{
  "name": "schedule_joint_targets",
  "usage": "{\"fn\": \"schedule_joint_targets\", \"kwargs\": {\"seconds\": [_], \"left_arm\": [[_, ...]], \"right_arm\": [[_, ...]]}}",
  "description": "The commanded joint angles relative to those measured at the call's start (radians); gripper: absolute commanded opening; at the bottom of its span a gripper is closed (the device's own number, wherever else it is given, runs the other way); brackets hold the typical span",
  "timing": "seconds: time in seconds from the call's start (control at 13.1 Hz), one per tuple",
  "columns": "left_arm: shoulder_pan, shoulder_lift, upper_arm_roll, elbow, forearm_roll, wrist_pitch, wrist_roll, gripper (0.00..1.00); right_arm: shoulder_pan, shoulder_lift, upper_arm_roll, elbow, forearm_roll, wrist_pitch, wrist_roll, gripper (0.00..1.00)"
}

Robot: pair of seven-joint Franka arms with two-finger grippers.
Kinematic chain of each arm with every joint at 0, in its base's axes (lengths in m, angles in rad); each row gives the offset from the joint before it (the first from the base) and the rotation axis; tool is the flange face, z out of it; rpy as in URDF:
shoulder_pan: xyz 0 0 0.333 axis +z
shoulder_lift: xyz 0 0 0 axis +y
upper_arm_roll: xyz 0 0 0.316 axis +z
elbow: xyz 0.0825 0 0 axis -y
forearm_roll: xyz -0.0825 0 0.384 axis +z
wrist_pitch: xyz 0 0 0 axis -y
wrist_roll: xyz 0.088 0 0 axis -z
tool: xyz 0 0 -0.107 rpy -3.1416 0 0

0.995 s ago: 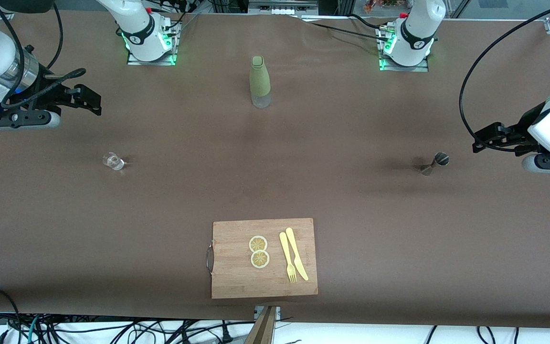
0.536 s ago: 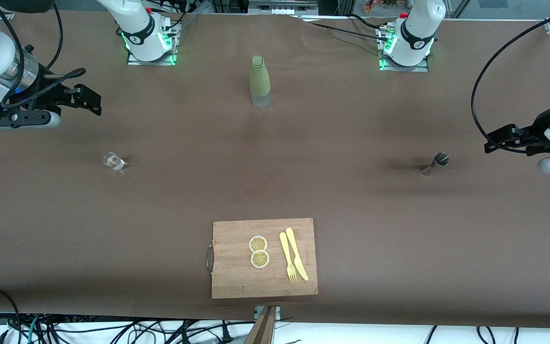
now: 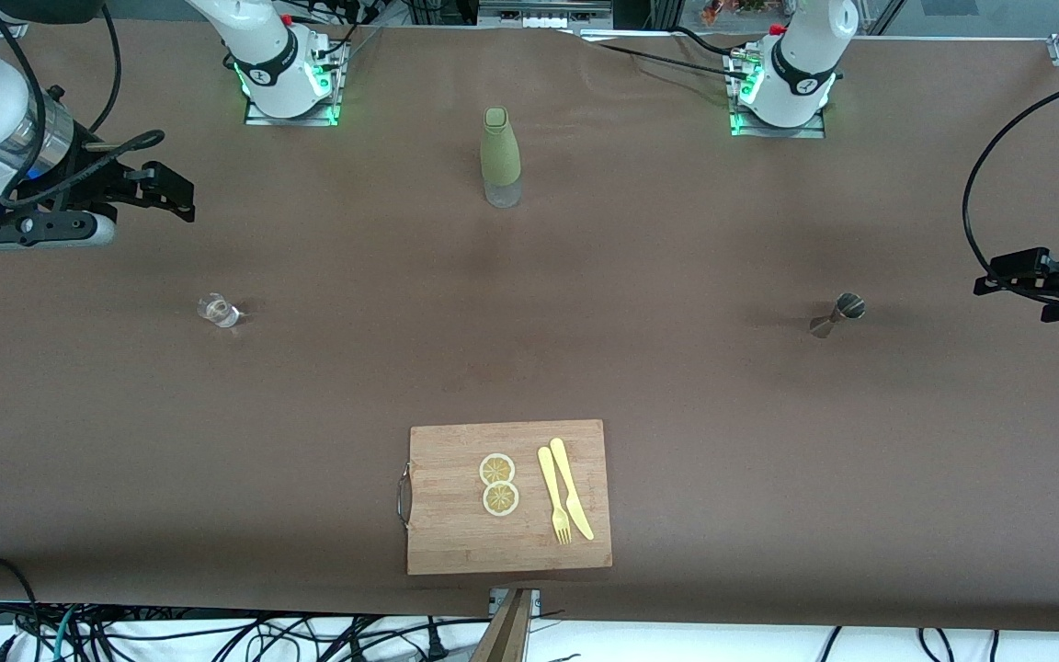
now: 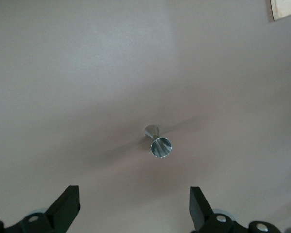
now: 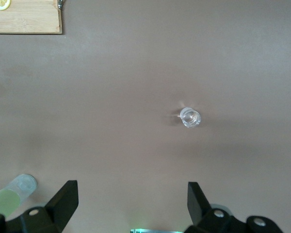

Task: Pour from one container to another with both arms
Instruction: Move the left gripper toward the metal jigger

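The left gripper, fingers spread wide and empty, hangs at the left arm's end of the brown table, having pulled outward and away from the upright metal jigger since the earlier frames. The right gripper, also open and empty, waits unmoved over its own end, with the small glass cup standing near it, nearer the front camera. Midtable stand an olive-green bottle and a wooden cutting board bearing lemon slices, fork and knife.
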Motion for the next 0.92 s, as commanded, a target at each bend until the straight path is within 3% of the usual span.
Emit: {"fn": "schedule_joint_targets", "kwargs": {"seconds": [0.0, 0.31, 0.84], "left_arm": [[0.038, -0.009, -0.001, -0.035, -0.050, -0.012, 0.112, 1.00], [0.101, 0.045, 0.010, -0.055, -0.099, -0.012, 0.379, 1.00], [0.245, 0.196, 0.050, -0.181, -0.413, -0.014, 0.943, 1.00]], "right_arm": [[-0.006, 0.007, 0.001, 0.015, 0.017, -0.008, -0.012, 1.00], [-0.006, 0.011, 0.001, 0.015, 0.018, -0.008, -0.010, 1.00], [0.001, 0.030, 0.004, 0.015, 0.005, -0.011, -0.044, 1.00]]}}
